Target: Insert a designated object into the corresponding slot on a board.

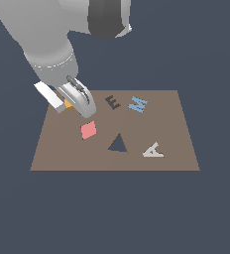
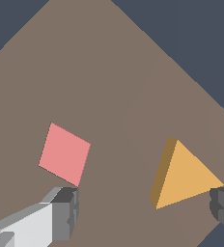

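Pincer [image 2: 145, 210] jaws stand wide apart, gripping nothing; I see the orange triangle block [image 2: 184, 177] lying flat between them, closer to one finger. Outside, my arm hides most of the block [image 1: 67, 104]. It sits on the brown board's [image 1: 176, 149] far corner, away from the navy triangular slot [image 1: 118, 144] and near the pink diamond [image 1: 88, 130].

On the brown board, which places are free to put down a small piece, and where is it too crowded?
Free on the board: the front strip below the pink diamond, the triangular slot and the white A; also the patch right of the blue M. Crowded: the far left corner, where the gripper straddles the orange triangle, and the middle around the dark E.
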